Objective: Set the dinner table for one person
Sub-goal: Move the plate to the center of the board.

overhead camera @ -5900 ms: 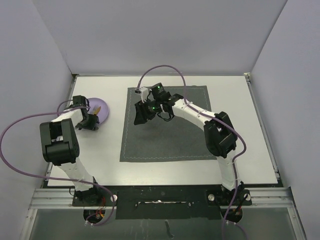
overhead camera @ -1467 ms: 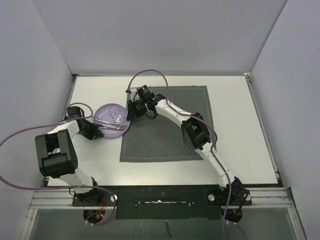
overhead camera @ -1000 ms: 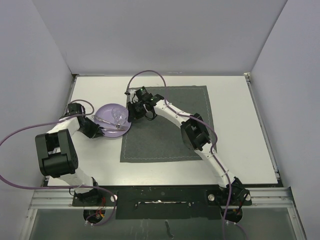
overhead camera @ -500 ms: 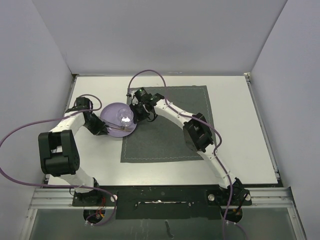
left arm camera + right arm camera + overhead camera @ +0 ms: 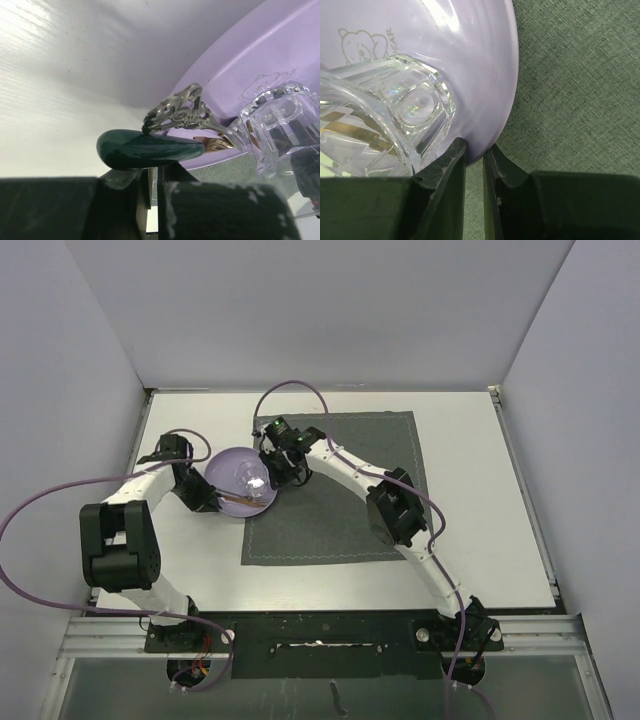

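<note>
A purple plate [image 5: 232, 466] sits half on the white dinner table [image 5: 480, 490], its right part over the left edge of the dark grey placemat [image 5: 350, 510]. It carries a clear cut glass [image 5: 253, 476] lying on its side and cutlery [image 5: 238, 502]. My right gripper [image 5: 273, 478] pinches the plate's right rim [image 5: 490, 100], one finger inside, one outside. My left gripper [image 5: 206, 498] is shut at the plate's left rim [image 5: 225, 155]. Its tips are hidden under a dark green handle [image 5: 150, 149], beside an ornate silver handle [image 5: 176, 107].
Purple cables loop from both arms over the table. White walls close in the back and both sides. A metal rail [image 5: 320, 625] runs along the front edge by the arm bases.
The plate with its glass and cutlery has slid right, from the bare table onto the placemat's left edge. The left gripper moved along with it; the right one came down.
</note>
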{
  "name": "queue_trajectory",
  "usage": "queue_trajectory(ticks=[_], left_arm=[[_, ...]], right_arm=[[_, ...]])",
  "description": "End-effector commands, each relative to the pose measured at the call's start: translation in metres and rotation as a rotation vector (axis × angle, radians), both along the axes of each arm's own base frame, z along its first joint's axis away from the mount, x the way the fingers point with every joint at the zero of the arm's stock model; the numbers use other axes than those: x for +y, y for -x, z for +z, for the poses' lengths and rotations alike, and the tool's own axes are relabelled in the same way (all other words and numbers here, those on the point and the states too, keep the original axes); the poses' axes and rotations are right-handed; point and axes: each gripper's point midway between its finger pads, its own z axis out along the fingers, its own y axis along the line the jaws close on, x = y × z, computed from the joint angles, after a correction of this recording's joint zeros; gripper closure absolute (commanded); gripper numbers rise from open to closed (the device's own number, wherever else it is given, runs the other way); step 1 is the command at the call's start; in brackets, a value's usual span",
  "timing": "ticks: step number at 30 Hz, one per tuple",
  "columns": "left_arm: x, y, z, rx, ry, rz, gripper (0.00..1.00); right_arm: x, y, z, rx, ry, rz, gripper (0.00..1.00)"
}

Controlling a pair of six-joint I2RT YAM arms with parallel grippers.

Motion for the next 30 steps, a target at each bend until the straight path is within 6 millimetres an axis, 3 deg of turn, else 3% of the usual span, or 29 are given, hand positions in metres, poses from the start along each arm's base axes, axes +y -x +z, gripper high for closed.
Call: queue_trajectory(ticks=[1, 8, 19, 24, 30], left_arm=[[-0.024, -0.038, 0.03, -0.157, 0.023, -0.094, 1.0], [-0.04, -0.037, 0.014, -0.126, 0.024, -0.135, 1.0], [-0.064, -0.044, 0.016, -0.126, 0.006, -0.197, 1.0], [-0.068, -0.042, 0.012, -0.121, 0.011, -0.203, 1.0], [-0.074, -0.039, 0.001, -0.102, 0.029, -0.202, 1.0]], right_arm=[[0.015, 0.025, 0.049, -0.099, -0.003, 0.133, 1.0], [0.014, 0.029, 0.065, -0.134, 0.023, 0.139, 1.0], [0.005, 0.032, 0.068, -0.136, 0.041, 0.125, 0.94], [0.003, 0.035, 0.073, -0.143, 0.03, 0.125, 0.83], [0.002, 0.036, 0.07, -0.13, 0.024, 0.129, 0.76]])
